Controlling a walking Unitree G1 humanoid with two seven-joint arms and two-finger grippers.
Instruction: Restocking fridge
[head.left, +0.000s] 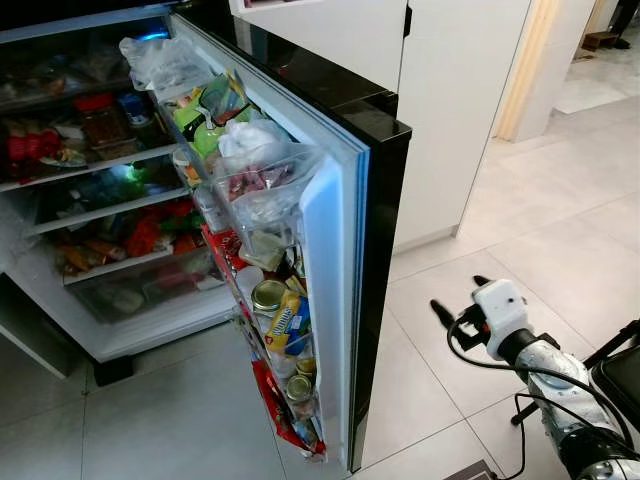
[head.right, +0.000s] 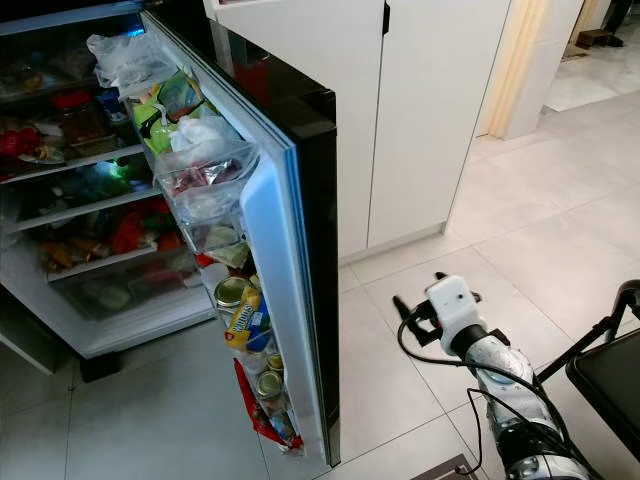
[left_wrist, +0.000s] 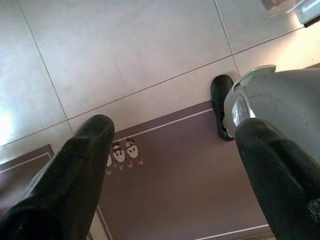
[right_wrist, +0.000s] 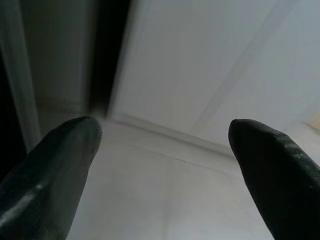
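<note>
The fridge (head.left: 100, 340) stands open at the left, its shelves packed with food in red, green and clear packs. Its black door (head.left: 370, 200) swings out toward me. The door racks hold plastic bags (head.left: 255, 165), cans (head.left: 268, 295) and packets. My right gripper (head.left: 458, 295) is raised low at the right, just right of the door's outer edge, open and holding nothing. In the right wrist view its fingers (right_wrist: 55, 165) face the white cabinet and the dark door edge. My left gripper (left_wrist: 172, 127) hangs open over a brown mat (left_wrist: 180, 185), with nothing in it.
White cabinets (head.right: 420, 110) stand right behind the open door. Pale tiled floor (head.left: 560, 230) spreads to the right toward a doorway. A black frame (head.left: 622, 372) sits at the right edge beside my right arm. A black shoe (left_wrist: 220, 100) rests at the mat's edge.
</note>
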